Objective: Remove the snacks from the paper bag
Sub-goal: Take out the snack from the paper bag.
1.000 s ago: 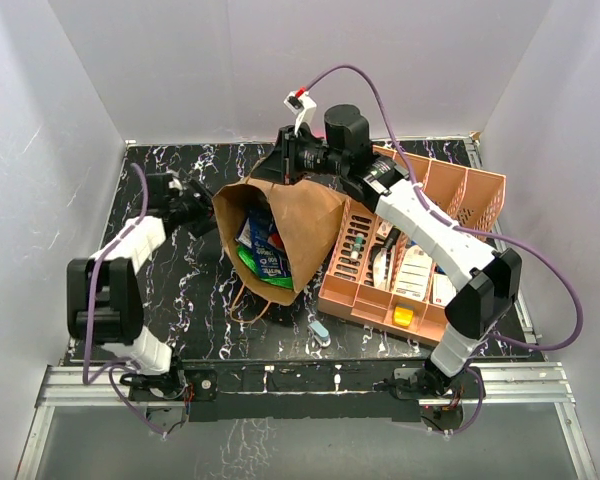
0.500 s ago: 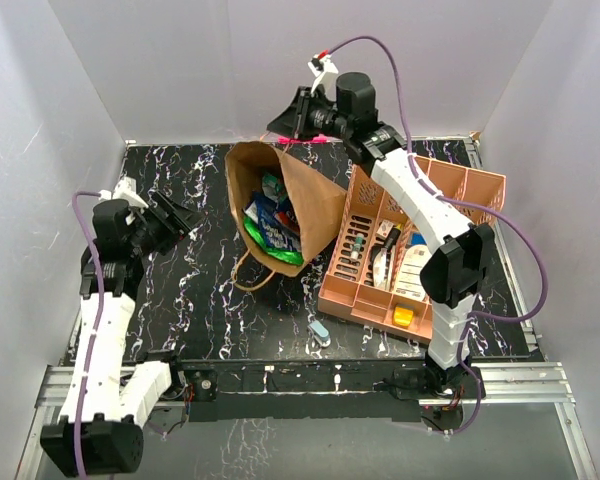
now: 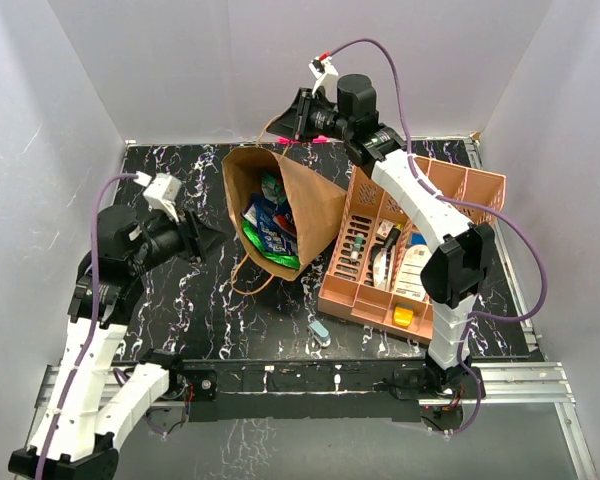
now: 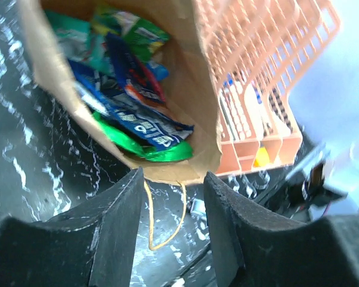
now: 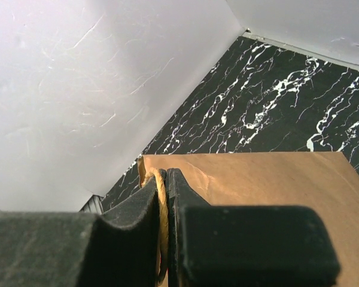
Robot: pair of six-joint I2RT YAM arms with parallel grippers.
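The brown paper bag [image 3: 305,205] hangs tilted, its mouth facing down-left. My right gripper [image 3: 283,128] is shut on the bag's upper twisted handle [image 5: 162,206] and holds the bag [image 5: 269,179] up off the table. Several snacks [image 3: 268,228] show inside the mouth: blue, teal and green foil packets. In the left wrist view a blue packet [image 4: 131,113] lies over a green one [image 4: 161,149] at the bag's [image 4: 185,72] lower lip. My left gripper [image 3: 205,240] is open and empty, just left of the mouth, its jaws [image 4: 172,179] pointing at it. The lower handle [image 4: 167,221] dangles.
The orange slotted tray [image 3: 480,190] with small items stands right of the bag, touching it; it also shows in the left wrist view [image 4: 269,78]. A pale-blue capsule [image 3: 319,332] lies on the black marbled table [image 3: 180,310] near the front. White walls enclose the table.
My right gripper raised the bag by its handle and has held still since. My left arm swung back, then its open gripper turned toward the bag's mouth.
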